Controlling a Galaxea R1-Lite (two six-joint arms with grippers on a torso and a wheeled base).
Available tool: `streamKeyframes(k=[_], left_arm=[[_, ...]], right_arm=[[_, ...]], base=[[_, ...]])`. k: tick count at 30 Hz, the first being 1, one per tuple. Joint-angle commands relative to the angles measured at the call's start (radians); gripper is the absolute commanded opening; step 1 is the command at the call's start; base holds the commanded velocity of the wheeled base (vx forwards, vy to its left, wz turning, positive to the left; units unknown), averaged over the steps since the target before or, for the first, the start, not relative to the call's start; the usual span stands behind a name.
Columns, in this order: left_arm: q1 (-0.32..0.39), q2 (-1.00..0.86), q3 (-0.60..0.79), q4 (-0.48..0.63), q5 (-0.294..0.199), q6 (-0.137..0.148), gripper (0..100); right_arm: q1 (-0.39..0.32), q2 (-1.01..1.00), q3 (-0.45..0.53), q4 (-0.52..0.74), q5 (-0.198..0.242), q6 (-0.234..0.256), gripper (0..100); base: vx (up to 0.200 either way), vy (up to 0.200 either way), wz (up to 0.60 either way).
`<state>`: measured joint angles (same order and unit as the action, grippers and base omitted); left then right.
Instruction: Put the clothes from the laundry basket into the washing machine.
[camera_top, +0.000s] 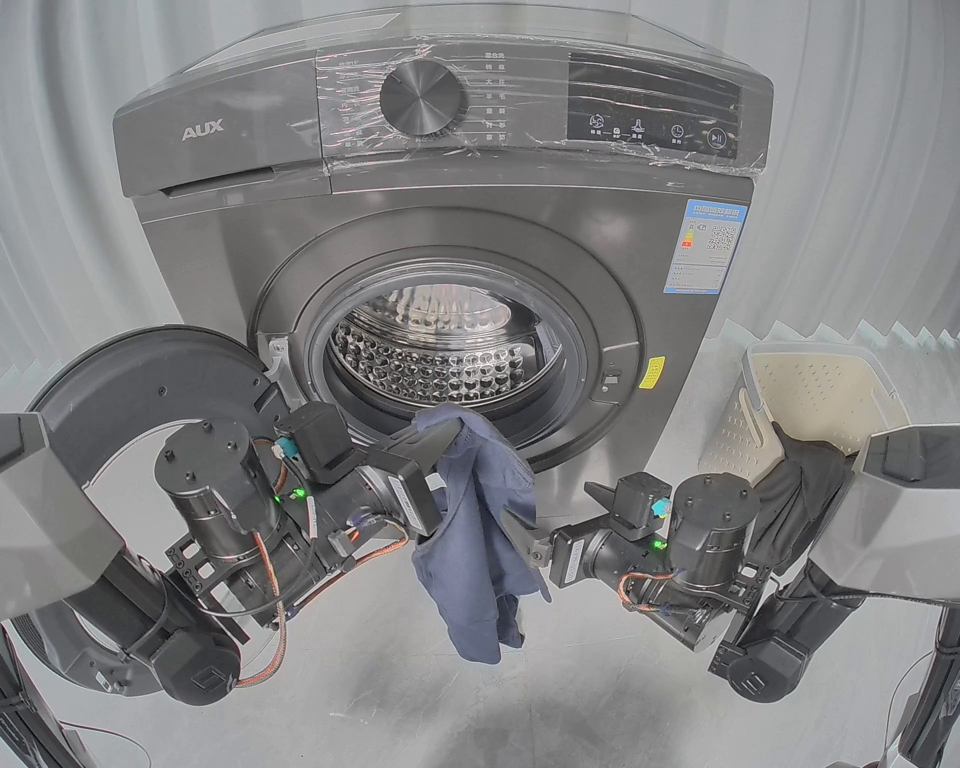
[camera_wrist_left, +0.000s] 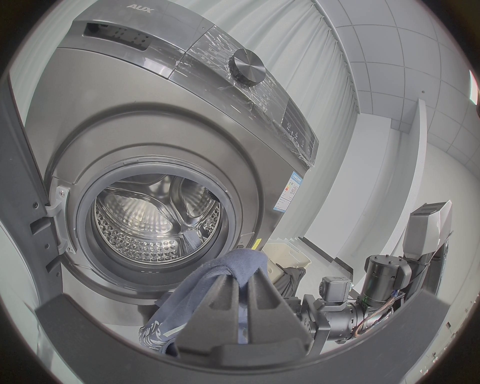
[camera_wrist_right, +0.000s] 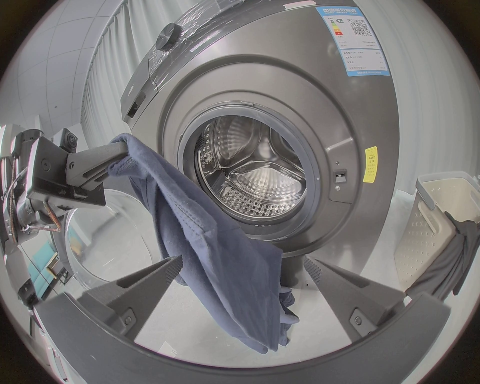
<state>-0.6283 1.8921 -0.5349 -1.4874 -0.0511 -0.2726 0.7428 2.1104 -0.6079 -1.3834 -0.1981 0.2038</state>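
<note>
in front of the open washing machine (camera_top: 450, 220), the left hand (camera_top: 450, 435) is clenched on a blue garment (camera_top: 470, 540), which hangs down just outside the drum (camera_top: 440, 350) opening. the right hand (camera_top: 522, 535) sits beside the cloth, released. the right wrist view shows its fingers (camera_wrist_right: 145, 285) spread wide with the garment hanging between them. the head view adds the laundry basket (camera_top: 810, 390) on the right with a dark garment (camera_top: 800, 490) draped over its rim, and the door (camera_top: 140, 390) swung open on the left.

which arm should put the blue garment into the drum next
Right. The left end effector is shut on the dark blue cloth garment in front of the grey washing machine's open drum. The right end effector is open and empty.
</note>
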Motion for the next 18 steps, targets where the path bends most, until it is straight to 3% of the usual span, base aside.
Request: streamKeyframes(k=[1, 16, 17, 18], left_arm=[[-0.004, -0.004, 0.001, -0.001, 0.002, 0.0, 0], [-0.007, -0.004, 0.016, -0.011, -0.001, 0.001, 0], [-0.007, -0.004, 0.016, -0.011, -0.001, 0.001, 0], [-0.007, -0.004, 0.016, -0.011, -0.001, 0.001, 0]], right_arm=[[0.009, 0.022, -0.02, 0.0, 0.002, 0.0, 100], [0.0, 0.102, -0.141, -0.009, 0.0, 0.003, 100], [0.0, 0.102, -0.147, -0.017, 0.0, 0.003, 0], [0.0, 0.103, -0.148, -0.022, 0.0, 0.003, 0]], base=[[0.0, 0.0, 0.0], [0.0, 0.0, 0.0], [0.0, 0.0, 0.0], [0.0, 0.0, 0.0]])
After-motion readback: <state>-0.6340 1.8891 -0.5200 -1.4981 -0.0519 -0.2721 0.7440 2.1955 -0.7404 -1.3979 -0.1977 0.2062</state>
